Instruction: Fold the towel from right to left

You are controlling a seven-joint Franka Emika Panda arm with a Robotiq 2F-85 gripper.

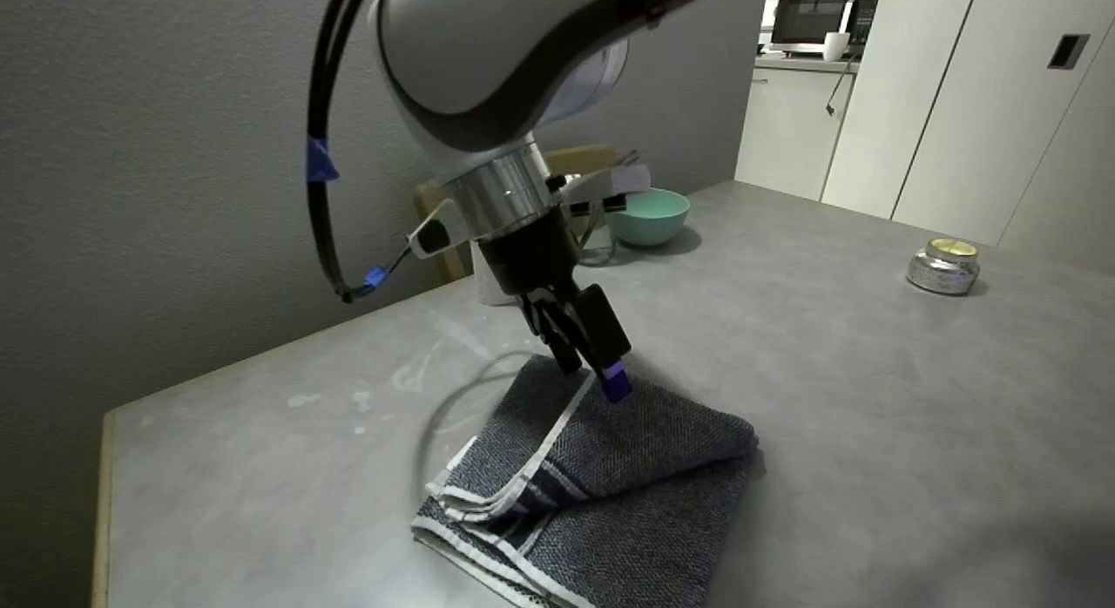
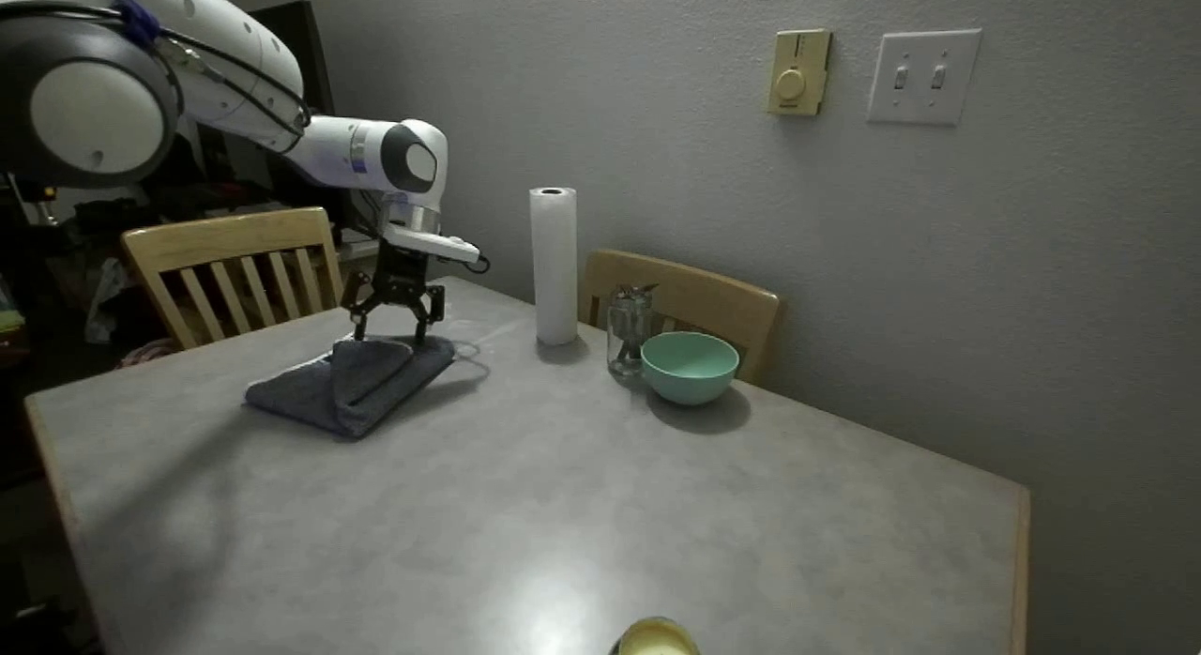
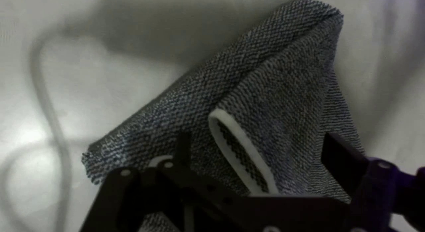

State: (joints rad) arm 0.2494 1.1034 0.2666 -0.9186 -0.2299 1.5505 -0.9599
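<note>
The dark grey towel (image 1: 627, 547) lies on the table in all views, folded in layers. A loose upper flap (image 1: 662, 438) is turned over on top, its white edge and striped band showing along one side. In the wrist view, that flap's white edge (image 3: 245, 144) forms a narrow open loop. My gripper (image 2: 390, 334) points down at the towel's end nearest the wall, fingertips at or just above the cloth; contact cannot be told. Its fingers (image 3: 345, 162) stand wide apart, and I see no cloth pinched between them.
Along the wall side stand a white paper towel roll (image 2: 554, 270), a glass jar (image 2: 627, 341) with utensils and a green bowl (image 2: 690, 372). A silver jar (image 1: 943, 268) sits farther off on the table (image 1: 827, 373). Wooden chairs (image 2: 235, 251) stand at the table edges.
</note>
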